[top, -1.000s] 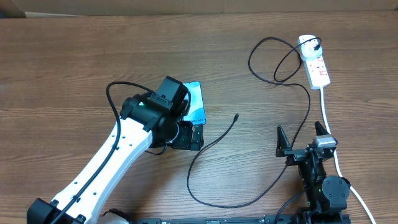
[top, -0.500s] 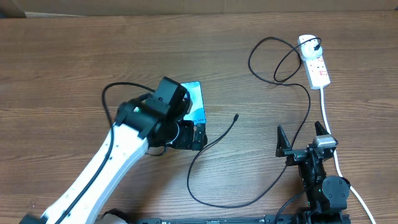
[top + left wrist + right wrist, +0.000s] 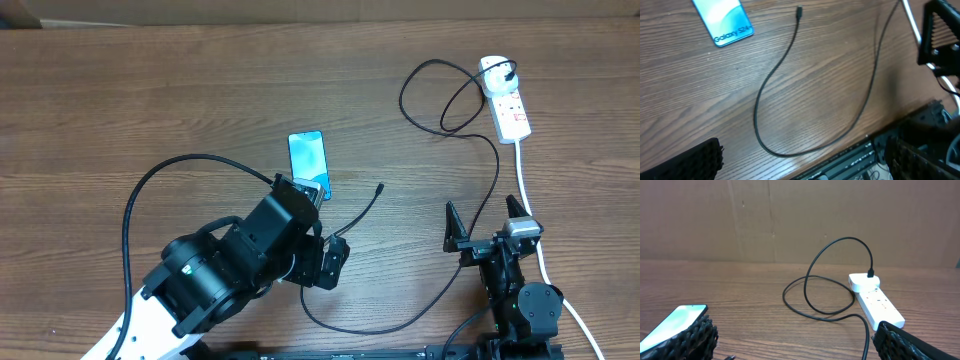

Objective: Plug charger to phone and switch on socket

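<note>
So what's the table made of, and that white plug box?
The table looks like wood or a wood-look laminate: brown with grain lines and a matte finish. The power strip looks like smooth hard white plastic, with a moulded shape and a slight sheen.

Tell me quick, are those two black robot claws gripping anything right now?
Left gripper: open, holding nothing.
Right gripper: open, holding nothing.
</note>
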Action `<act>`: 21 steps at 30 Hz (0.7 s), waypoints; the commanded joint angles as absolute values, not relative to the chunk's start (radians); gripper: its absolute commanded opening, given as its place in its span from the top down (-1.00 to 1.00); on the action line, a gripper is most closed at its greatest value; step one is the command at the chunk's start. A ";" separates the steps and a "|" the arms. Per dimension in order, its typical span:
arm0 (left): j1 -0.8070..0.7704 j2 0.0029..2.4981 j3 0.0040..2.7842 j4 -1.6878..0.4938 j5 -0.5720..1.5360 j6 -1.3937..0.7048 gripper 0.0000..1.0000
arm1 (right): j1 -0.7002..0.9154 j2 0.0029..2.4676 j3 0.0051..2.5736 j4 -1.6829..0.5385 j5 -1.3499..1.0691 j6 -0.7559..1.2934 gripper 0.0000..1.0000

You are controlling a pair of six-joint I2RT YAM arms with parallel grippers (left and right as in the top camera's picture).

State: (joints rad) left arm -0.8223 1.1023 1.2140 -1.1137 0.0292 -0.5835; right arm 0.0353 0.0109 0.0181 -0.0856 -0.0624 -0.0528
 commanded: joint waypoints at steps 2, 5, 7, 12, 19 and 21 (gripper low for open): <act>-0.825 1.121 1.213 -1.099 -0.034 -0.635 -0.99 | 0.042 0.003 0.008 -0.081 -0.053 -0.054 -1.00; -0.825 1.122 1.213 -1.068 -0.033 -0.636 -0.99 | 0.042 0.003 0.008 -0.081 -0.053 -0.054 -1.00; -0.825 1.122 1.213 -1.042 -0.015 -0.636 -0.99 | 0.042 0.003 0.008 -0.081 -0.053 -0.054 -1.00; -0.823 1.126 1.213 -1.032 -0.019 -0.632 -0.99 | 0.042 0.003 0.008 -0.081 -0.053 -0.054 -1.00; -0.738 1.175 1.262 -1.094 0.020 -0.624 -1.00 | 0.042 0.003 0.008 -0.081 -0.053 -0.054 -1.00; -0.707 1.215 1.315 -1.166 0.022 -0.622 -1.00 | 0.042 0.003 0.008 -0.081 -0.053 -0.054 -1.00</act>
